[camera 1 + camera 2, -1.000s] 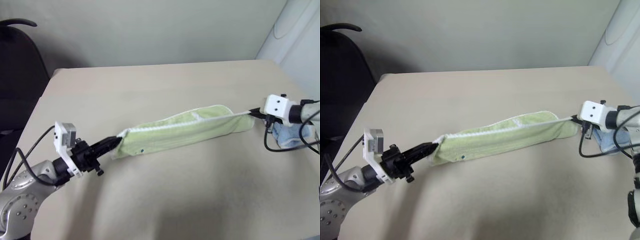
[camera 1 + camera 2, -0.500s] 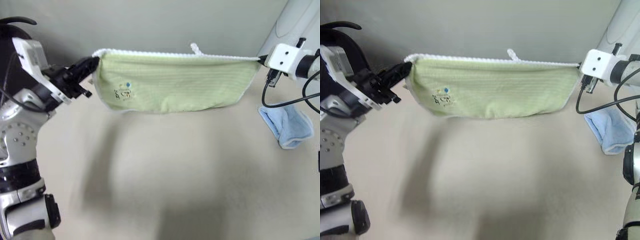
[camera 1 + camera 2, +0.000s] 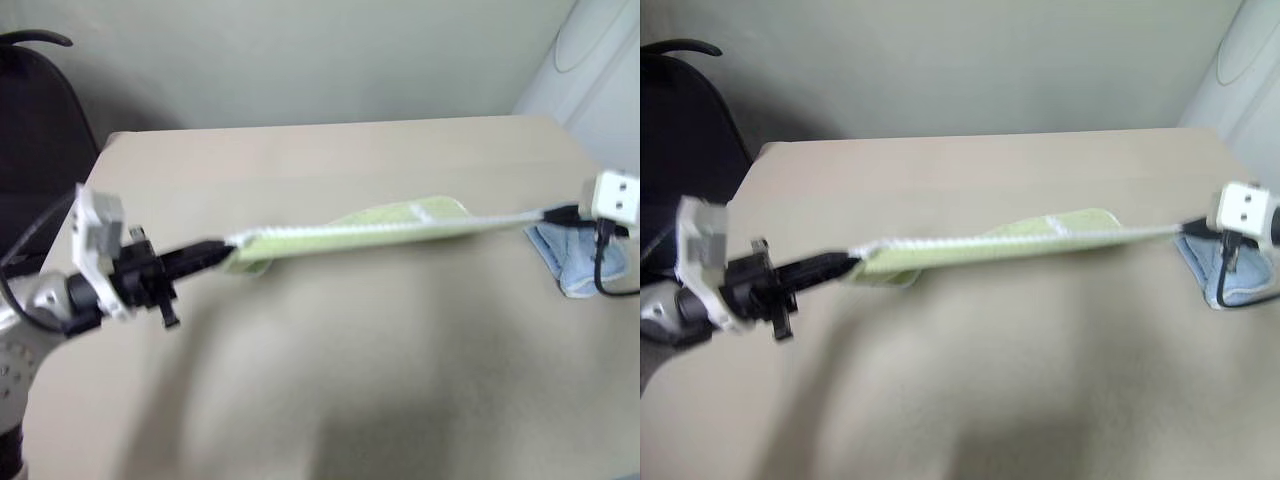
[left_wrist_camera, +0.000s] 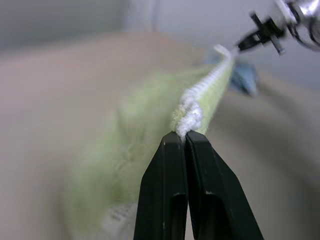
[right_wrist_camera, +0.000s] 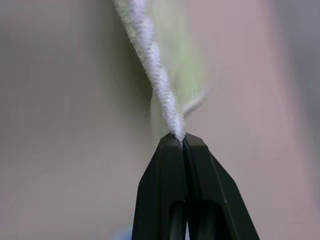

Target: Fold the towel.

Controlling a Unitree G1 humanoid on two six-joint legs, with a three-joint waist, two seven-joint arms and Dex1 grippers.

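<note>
Stretching taut between pinching grippers, the terry towel [image 3: 400, 222] narrows.

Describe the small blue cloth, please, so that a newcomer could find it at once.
Start at the beige table and follow the stretched green towel to the right hand. Just under that hand a crumpled light blue cloth lies near the table's edge. It is smaller than the towel, blue, and not held.
</note>
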